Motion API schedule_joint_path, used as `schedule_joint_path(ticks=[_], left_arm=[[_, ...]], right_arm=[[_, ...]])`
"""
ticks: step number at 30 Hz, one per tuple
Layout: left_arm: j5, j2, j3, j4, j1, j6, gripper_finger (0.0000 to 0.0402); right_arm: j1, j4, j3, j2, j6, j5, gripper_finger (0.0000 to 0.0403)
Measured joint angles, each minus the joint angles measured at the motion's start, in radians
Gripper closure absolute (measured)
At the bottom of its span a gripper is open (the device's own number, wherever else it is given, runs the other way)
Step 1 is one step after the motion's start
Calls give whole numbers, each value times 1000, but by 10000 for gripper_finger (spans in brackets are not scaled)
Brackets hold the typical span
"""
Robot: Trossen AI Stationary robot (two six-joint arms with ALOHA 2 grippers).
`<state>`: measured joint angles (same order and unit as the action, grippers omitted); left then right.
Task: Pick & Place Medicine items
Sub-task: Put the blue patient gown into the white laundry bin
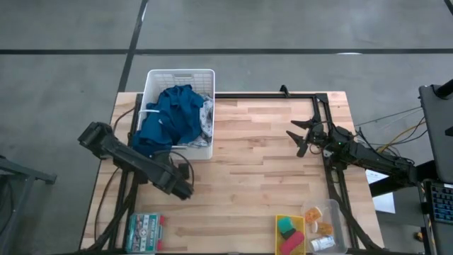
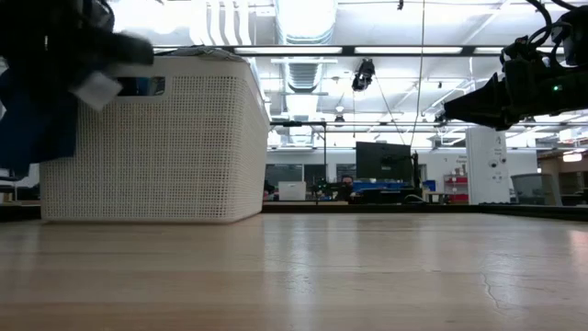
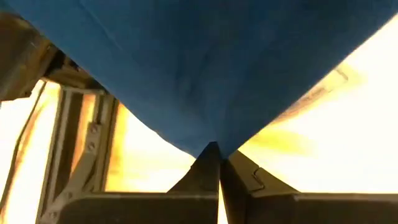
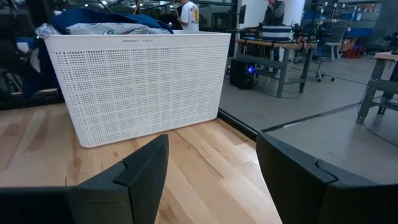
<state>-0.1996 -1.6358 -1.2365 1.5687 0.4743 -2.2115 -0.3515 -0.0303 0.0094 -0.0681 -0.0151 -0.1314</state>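
The left gripper (image 3: 217,155) pinches soft blue cloth (image 1: 170,113) draped from the perforated white basket (image 1: 180,74), the right gripper (image 1: 303,136) hovers spread over bare wood, and the small carton (image 1: 323,244) lies in a clear tray (image 1: 341,216).

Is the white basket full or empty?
Full. The white basket is stuffed with blue cloth that bulges over its rim, with a patterned cloth beside it. The left gripper is shut on the blue cloth.

Blue cloth (image 1: 170,117), perforated plastic basket (image 1: 178,76)
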Motion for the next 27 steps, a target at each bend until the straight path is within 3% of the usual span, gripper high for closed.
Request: schedule_joint_path(ticks=[13,19,27], left_arm=[[5,165,-99,2,2,39,399],[-124,216,-188,3,2,89,398],[-291,221,-381,2,1,318,397]], right_arm=[[0,0,0,0,0,0,165],[0,0,0,0,0,0,165],[0,0,0,0,0,0,165]])
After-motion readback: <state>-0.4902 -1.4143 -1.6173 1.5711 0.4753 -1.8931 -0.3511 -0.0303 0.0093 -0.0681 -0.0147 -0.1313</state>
